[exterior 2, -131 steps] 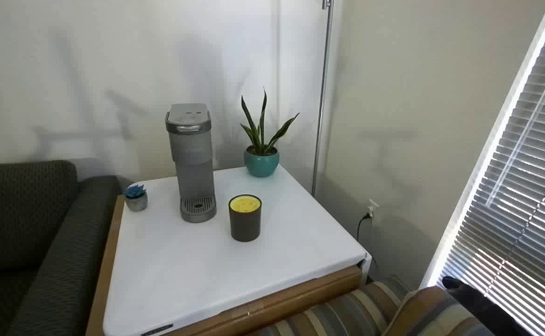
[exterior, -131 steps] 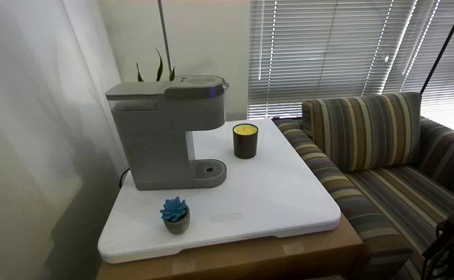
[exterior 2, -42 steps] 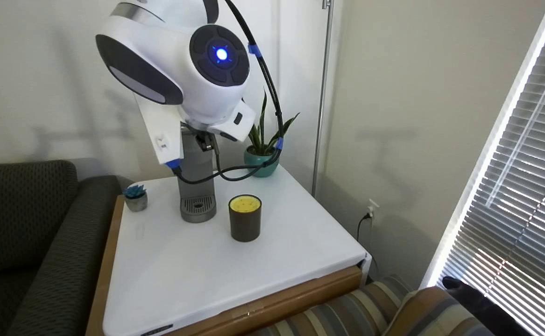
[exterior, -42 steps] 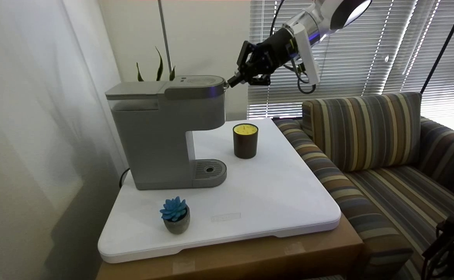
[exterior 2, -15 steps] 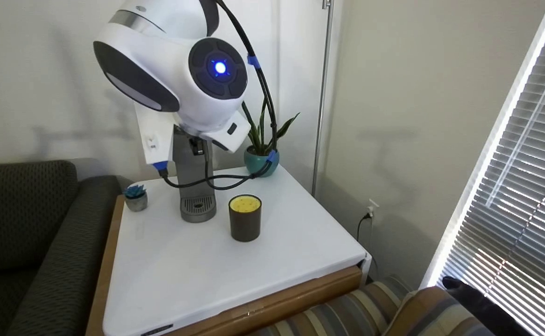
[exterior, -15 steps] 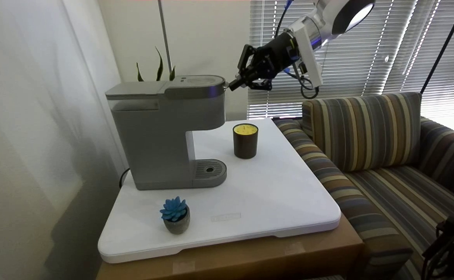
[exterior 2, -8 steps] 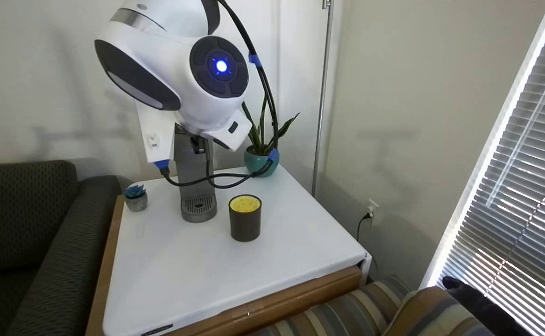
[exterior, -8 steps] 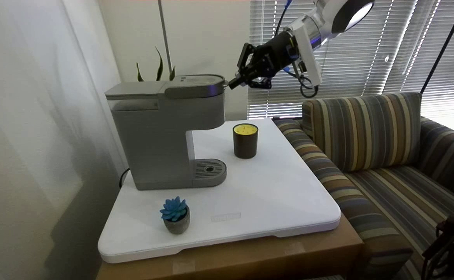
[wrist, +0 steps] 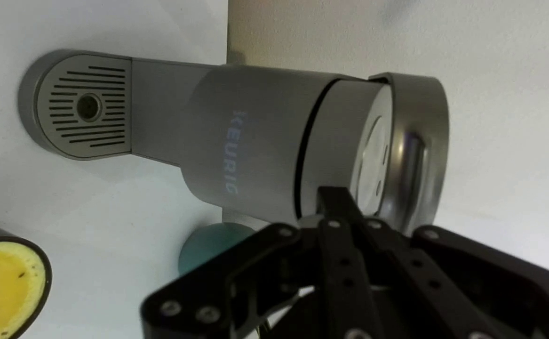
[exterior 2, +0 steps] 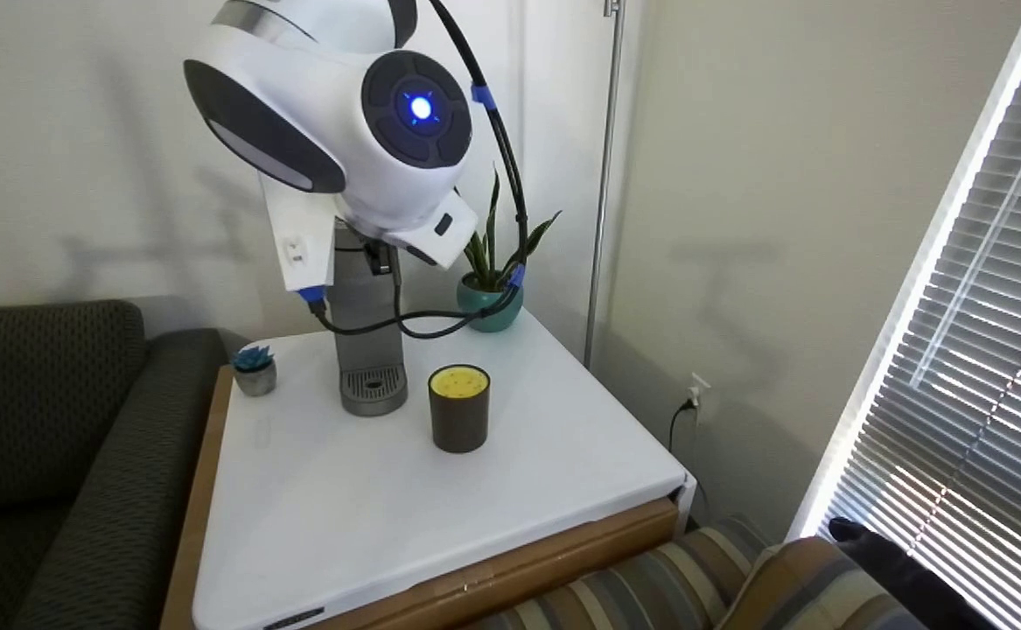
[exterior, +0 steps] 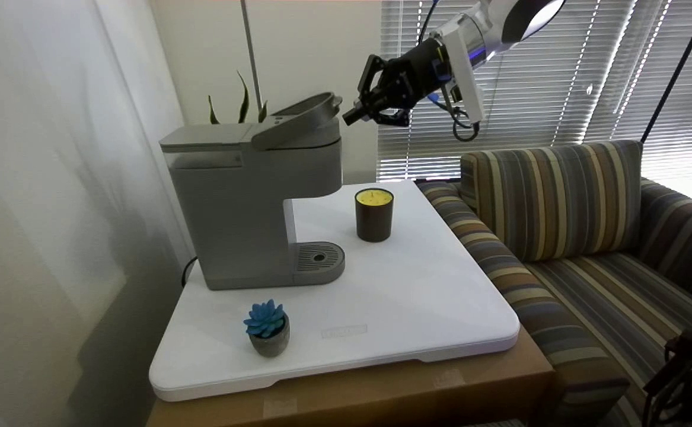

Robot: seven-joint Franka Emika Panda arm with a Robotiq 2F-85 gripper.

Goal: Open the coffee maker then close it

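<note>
The grey coffee maker (exterior: 245,219) stands upright on the white table, and its hinged lid (exterior: 301,121) is tilted up at the front, partly raised. From close by, the wrist view shows the lid's raised front handle (wrist: 415,174) and the body (wrist: 255,132) lying sideways in the picture. My gripper (exterior: 347,118) is shut with nothing between its fingers, its tips just in front of and below the lid's front edge; whether they touch it I cannot tell. In an exterior view the arm (exterior 2: 335,122) covers the gripper and the top of the coffee maker (exterior 2: 361,315).
A dark cup (exterior: 374,219) with yellow inside stands near the drip base (exterior: 320,261). A small blue succulent (exterior: 267,332) sits by the near edge of the table (exterior: 417,308). A plant in a teal pot (exterior 2: 490,306) stands behind, with a striped armchair (exterior: 547,207) alongside.
Over the last second the lid has swung from almost flat to tilted up at its front. My gripper has risen slightly and moved a little towards the machine, staying shut.
</note>
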